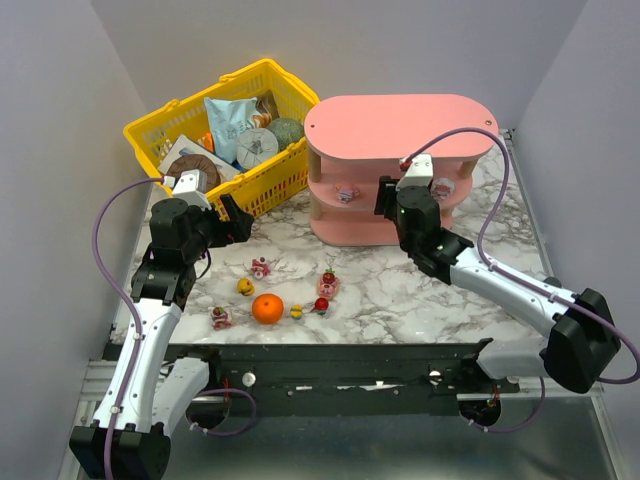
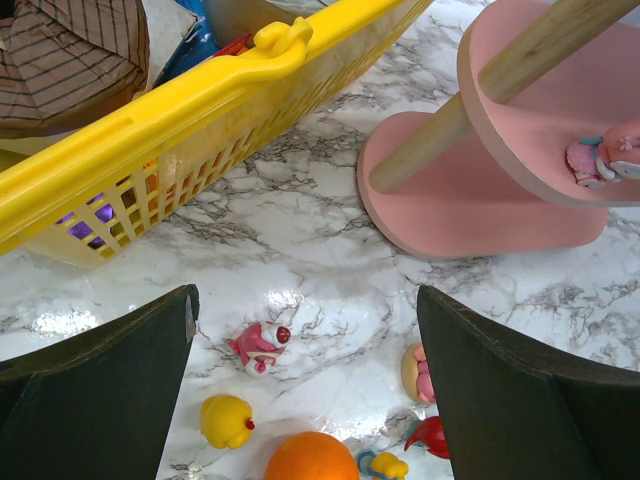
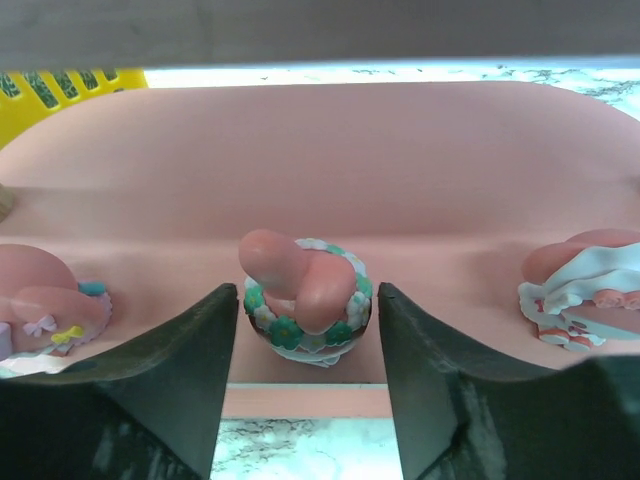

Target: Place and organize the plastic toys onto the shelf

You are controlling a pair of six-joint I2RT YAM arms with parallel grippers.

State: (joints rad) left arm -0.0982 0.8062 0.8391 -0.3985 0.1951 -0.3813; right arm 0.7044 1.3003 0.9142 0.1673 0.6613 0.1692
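At the counter's far left corner we are seeing a yellow basket (image 1: 285,85) holding packaged goods. Just in front of it, near the left edge, we are holding our left gripper (image 1: 236,222) above the marble counter (image 1: 400,290), jaws spread wide with nothing between them. Toward the near edge, left of centre, six plastic toys (image 1: 261,267) are lying loose around an orange ball (image 1: 267,309). The pink shelf (image 1: 400,120) is standing right of centre at the far edge. Our right gripper (image 3: 308,295) is reaching into its middle tier, jaws narrowed closely on either side of a flower-ringed figurine (image 3: 300,275) sitting on the board. We cannot tell whether the pads are touching it. Two more figurines (image 3: 580,285) are flanking it.
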